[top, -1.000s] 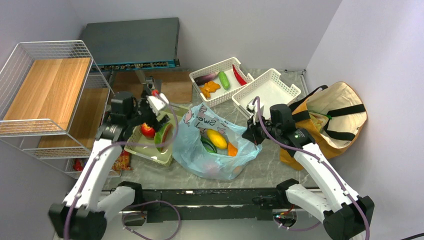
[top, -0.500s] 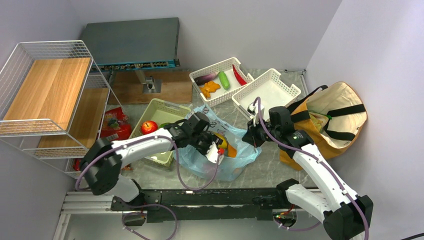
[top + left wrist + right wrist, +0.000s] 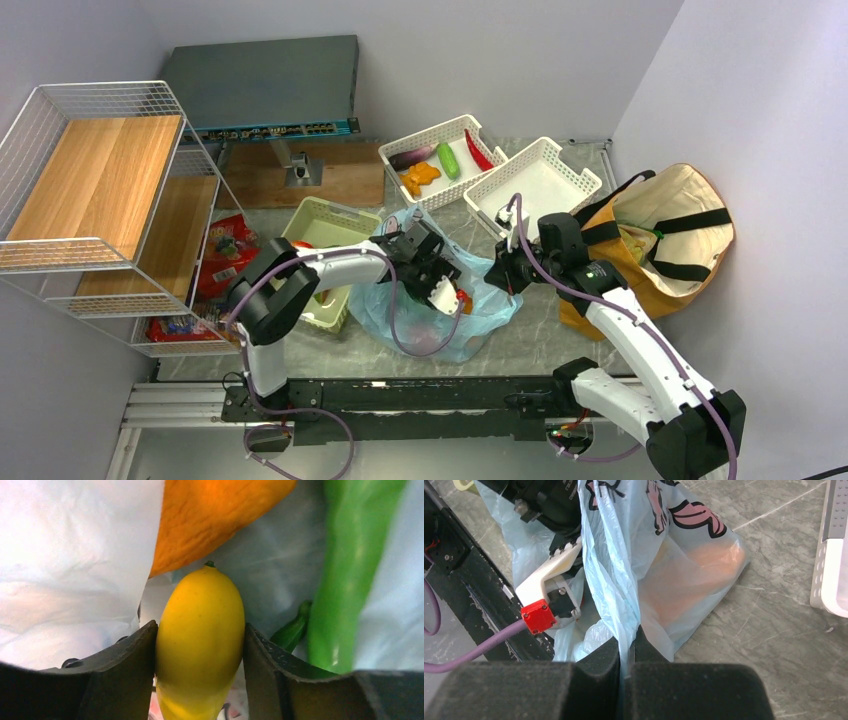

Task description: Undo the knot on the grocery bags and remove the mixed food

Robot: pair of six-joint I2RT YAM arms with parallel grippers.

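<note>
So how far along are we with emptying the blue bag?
Done: blue bag is open, right gripper pinching its rim up. In hand: left gripper clamps the mango inside it. Left: lift that out, then the orange item and green vegetable beside it; the tote waits.

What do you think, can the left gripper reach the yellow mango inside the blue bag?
Probably yes: the left gripper clasps the mango on both sides, while the right gripper pinches the edge of the blue bag, holding it up.
</note>
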